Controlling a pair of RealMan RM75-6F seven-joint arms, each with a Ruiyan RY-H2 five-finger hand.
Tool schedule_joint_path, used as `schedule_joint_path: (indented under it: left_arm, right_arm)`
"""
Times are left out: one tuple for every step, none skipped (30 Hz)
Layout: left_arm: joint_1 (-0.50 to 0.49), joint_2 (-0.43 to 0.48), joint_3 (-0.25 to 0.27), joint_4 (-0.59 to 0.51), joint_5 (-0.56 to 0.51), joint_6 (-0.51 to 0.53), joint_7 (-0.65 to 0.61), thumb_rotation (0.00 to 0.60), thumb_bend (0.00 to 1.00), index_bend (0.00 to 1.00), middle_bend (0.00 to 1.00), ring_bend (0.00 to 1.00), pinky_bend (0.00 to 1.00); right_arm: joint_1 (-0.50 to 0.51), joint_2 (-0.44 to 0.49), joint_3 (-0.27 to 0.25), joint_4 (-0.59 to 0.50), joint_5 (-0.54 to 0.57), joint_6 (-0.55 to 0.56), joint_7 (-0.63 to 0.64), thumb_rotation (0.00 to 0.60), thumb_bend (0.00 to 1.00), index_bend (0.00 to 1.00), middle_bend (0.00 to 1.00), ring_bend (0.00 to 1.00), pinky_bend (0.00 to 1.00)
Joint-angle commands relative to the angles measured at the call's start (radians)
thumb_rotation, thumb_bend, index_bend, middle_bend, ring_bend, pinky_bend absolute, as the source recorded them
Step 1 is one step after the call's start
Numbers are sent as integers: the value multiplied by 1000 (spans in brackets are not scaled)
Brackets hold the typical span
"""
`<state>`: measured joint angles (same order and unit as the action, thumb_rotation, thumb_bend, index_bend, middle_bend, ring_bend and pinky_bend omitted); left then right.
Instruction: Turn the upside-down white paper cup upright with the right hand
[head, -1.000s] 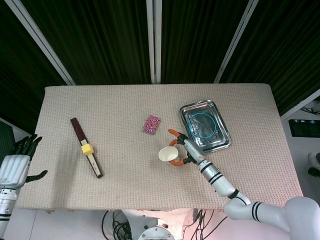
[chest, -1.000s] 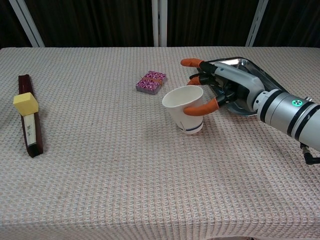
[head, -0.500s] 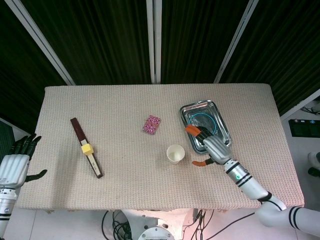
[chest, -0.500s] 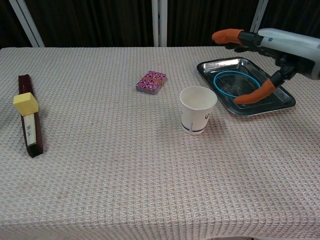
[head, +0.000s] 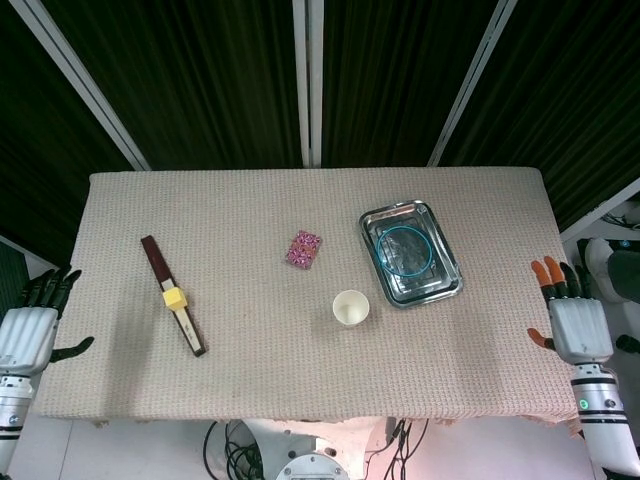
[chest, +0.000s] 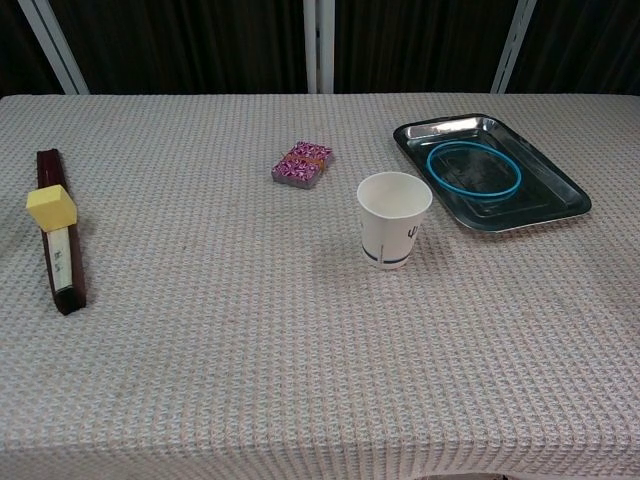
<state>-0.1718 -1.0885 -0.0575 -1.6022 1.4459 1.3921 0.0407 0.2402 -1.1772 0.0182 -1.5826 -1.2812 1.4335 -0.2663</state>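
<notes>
The white paper cup (head: 351, 307) (chest: 393, 219) stands upright, mouth up, near the middle of the table, just left of the metal tray. Nothing touches it. My right hand (head: 571, 318) hangs off the table's right edge in the head view, fingers spread and holding nothing; the chest view does not show it. My left hand (head: 32, 325) stays off the left edge, fingers apart and empty.
A metal tray (head: 443, 285) (chest: 560, 205) with a blue ring (head: 405, 248) (chest: 473, 167) lies right of the cup. A pink patterned box (head: 304, 249) (chest: 302, 164) sits behind it. At the left lies a dark wooden bar (head: 154, 257) (chest: 50, 166) bearing a yellow block (head: 174, 298) (chest: 52, 207).
The right hand let go of the cup, leaving it upright, then drew back past the tray to beyond the table's right edge. The left hand has not moved.
</notes>
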Motion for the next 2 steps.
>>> schedule_joint_path:
  left_arm:
    - [1, -1, -1, 2, 0, 3, 1, 600, 136, 27, 0, 0, 96]
    - [2, 0, -1, 2, 0, 4, 1, 600, 136, 27, 0, 0, 96]
  right_arm:
    - [-51, -30, -9, 51, -8, 46, 25, 600, 0, 0, 0, 0, 0]
    - [-56, -35, -9, 61, -14, 49, 38, 600, 0, 0, 0, 0, 0]
